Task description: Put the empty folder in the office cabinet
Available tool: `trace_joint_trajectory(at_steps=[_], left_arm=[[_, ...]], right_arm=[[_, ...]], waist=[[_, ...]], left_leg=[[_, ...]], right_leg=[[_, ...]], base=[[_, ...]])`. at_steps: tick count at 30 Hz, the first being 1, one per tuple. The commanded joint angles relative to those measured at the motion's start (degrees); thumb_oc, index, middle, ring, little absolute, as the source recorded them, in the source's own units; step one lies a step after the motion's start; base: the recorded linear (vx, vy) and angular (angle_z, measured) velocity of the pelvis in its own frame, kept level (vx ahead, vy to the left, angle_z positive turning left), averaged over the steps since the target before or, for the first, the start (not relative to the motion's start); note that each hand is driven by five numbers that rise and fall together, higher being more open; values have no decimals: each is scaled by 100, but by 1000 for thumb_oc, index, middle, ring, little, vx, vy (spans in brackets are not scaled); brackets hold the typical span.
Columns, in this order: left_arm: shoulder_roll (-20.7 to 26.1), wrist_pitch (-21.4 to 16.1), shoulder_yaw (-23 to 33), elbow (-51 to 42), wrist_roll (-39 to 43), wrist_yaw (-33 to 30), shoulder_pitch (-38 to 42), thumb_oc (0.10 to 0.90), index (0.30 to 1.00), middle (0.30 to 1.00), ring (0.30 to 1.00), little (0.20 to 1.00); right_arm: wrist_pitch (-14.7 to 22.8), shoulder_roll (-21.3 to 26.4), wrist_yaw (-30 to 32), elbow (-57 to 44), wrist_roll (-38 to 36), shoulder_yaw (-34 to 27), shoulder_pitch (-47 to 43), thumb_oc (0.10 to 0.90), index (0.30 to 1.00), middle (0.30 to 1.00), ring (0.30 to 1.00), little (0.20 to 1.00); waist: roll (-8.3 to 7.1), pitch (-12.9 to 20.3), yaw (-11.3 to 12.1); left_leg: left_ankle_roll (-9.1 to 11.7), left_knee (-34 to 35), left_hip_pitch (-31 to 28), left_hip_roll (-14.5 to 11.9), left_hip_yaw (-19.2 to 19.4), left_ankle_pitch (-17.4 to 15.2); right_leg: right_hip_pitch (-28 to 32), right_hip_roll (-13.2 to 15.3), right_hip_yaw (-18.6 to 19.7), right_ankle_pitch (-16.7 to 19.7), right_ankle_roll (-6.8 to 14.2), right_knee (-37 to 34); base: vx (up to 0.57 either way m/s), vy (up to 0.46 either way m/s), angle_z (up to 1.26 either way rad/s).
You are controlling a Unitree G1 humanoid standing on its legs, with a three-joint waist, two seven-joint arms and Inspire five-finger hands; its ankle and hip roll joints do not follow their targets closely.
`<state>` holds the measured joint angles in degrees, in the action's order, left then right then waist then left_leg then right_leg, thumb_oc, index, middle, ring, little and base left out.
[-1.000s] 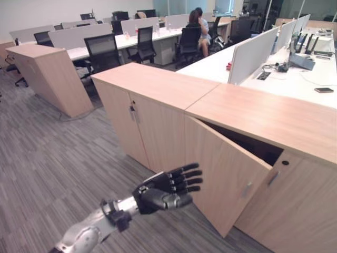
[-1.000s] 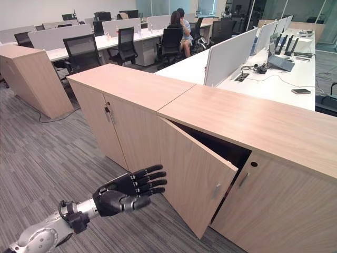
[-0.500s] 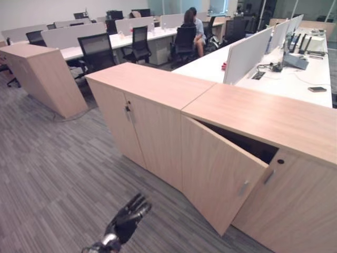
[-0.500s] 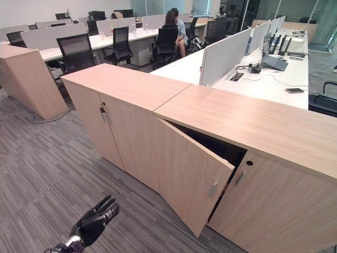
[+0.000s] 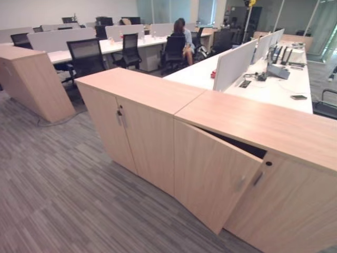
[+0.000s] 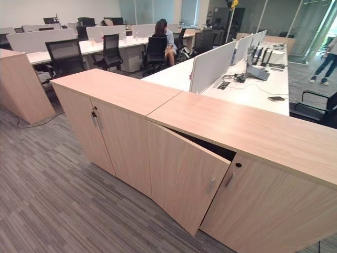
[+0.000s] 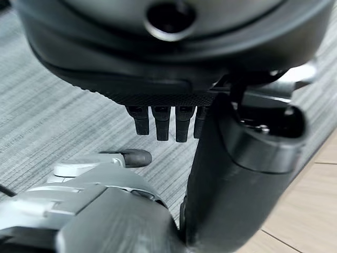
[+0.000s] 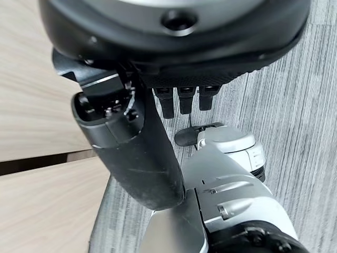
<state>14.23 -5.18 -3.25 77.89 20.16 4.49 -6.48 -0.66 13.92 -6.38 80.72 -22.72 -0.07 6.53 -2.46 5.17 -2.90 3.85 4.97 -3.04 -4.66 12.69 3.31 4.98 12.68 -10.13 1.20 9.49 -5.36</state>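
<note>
While the cabinet door (image 5: 213, 176) stands partly ajar on the office cabinet (image 6: 231, 126), the step in hand is judged to be completing access to the compartment; no folder is visible in either hand or anywhere around the cabinet, so its location cannot be told. The left hand (image 7: 163, 118) hangs over the carpet floor (image 5: 58, 179) with fingers straight, holding nothing; the right hand (image 8: 181, 100) hangs likewise beside the cabinet, fingers relaxed and empty. To proceed well, hook the door's free edge or its small metal handle (image 6: 212, 184) and swing it wide before any insertion; the door is a flat, smooth, light wood-grain laminate panel; the carpet is grey, ribbed and low-pile.
</note>
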Motion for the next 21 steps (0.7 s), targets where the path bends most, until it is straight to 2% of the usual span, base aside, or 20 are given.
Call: trace_joint_trajectory(at_steps=[1, 8, 21], left_arm=[[-169, -157, -14, 77, -405, -42, 363, 800, 900, 900, 900, 900], [-131, -213, -235, 5, -702, -206, 434, 800, 900, 900, 900, 900], [-204, -396, -1252, -553, -1507, -343, 777, 800, 900, 900, 900, 900]], right_arm=[[90, -82, 39, 237, -266, 49, -568, 800, 900, 900, 900, 900], [88, -128, 69, 257, -294, 115, -574, 800, 900, 900, 900, 900], [108, 13, 164, 216, -259, 199, -721, 800, 900, 900, 900, 900]], waist=[[44, -191, -12], [65, -181, -50], [143, -158, -164]], left_leg=[[127, 3, -58, -130, -377, -493], [162, 3, -16, -171, -362, -464], [182, 3, 66, -201, -319, -459]], right_leg=[[-196, 63, -160, 184, 161, 36], [-221, 25, -157, 160, 132, 36], [-323, -15, -114, 181, 126, 36]], base=[[-11, -11, -7], [-1, -4, -2], [-1, -2, -2]])
